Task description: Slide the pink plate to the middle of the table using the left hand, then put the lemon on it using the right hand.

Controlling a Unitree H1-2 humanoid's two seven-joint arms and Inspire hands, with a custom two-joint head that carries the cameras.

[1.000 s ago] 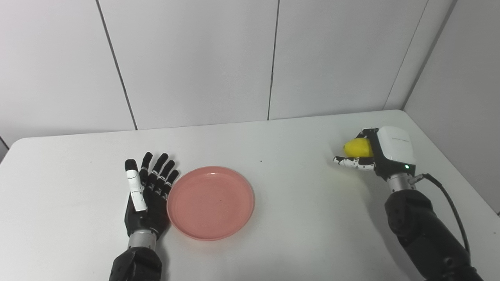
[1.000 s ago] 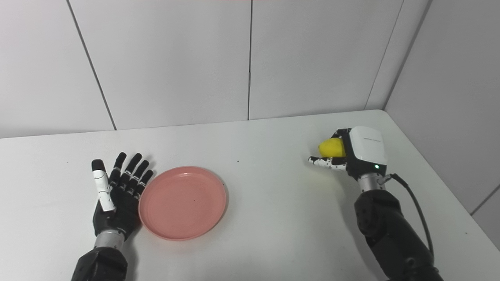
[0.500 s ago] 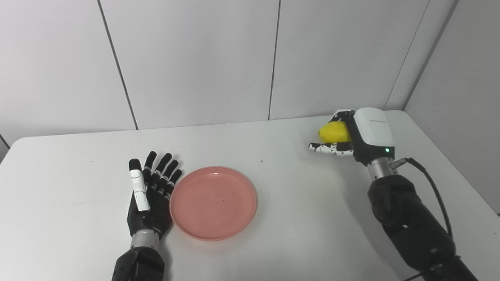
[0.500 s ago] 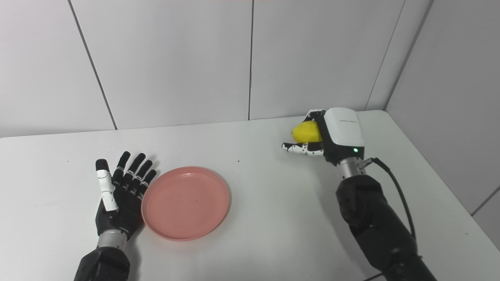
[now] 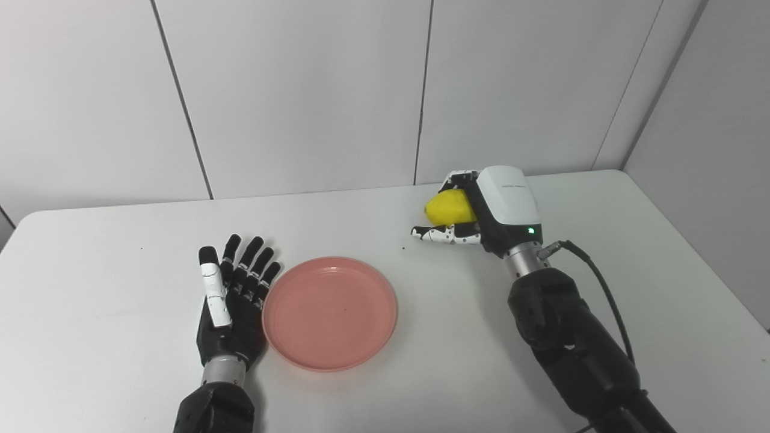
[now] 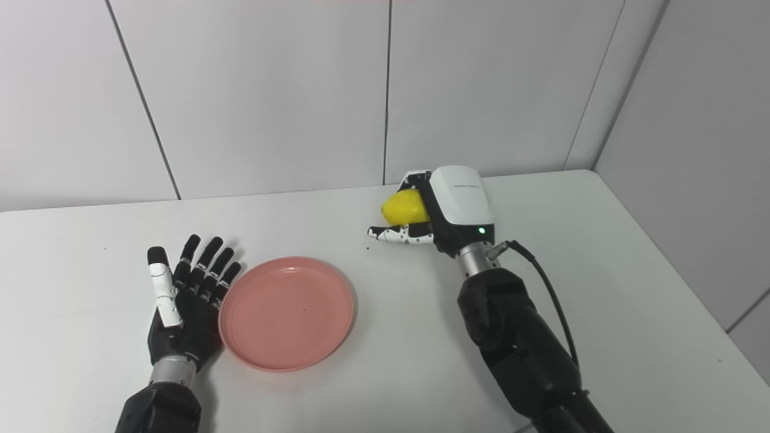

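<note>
The pink plate lies flat on the white table, a little left of the middle. My left hand rests palm up against the plate's left rim, fingers spread and holding nothing. My right hand hovers above the table, to the right of and behind the plate, with its fingers shut on the yellow lemon. The lemon shows on the hand's left side, partly covered by the fingers, with the thumb stretched out under it.
White wall panels rise behind the table and along its right side. The table's far right corner meets the walls. A black cable runs along my right forearm.
My right hand has lifted the lemon off the table at the right and carried it leftward toward the plate. The plate has shifted slightly to the right with my left hand against its rim.
</note>
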